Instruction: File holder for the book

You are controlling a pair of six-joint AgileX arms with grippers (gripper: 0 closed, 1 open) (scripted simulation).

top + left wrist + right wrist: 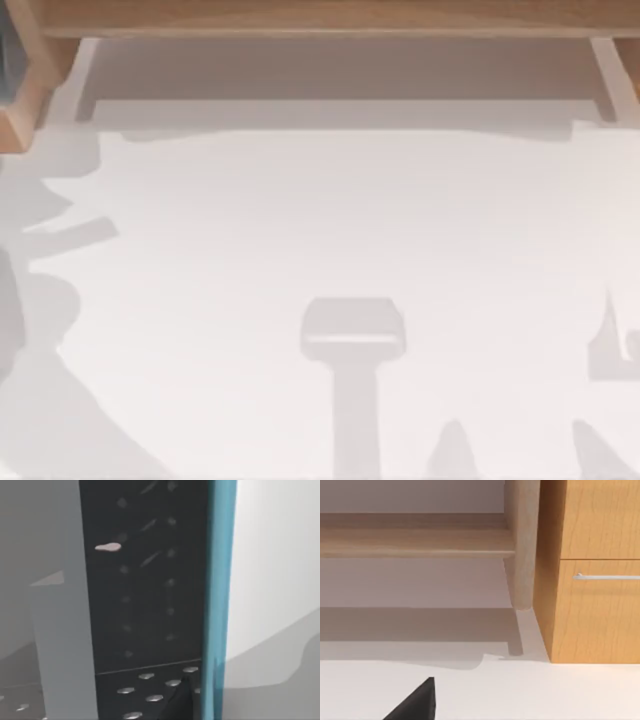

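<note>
At far left, the dark perforated file holder (22, 110) stands nearest the left claw, which is near the upright teal-blue hardback book (218, 580).

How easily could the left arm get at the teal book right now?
Probably easily. In the left wrist view the book shows its teal cover right beside the dark dimpled surface of the file holder, with nothing visible between them. Whether it is already gripped, I cannot tell.

One book (218, 580); one file holder (22, 90); one drawer handle (606, 576).
</note>
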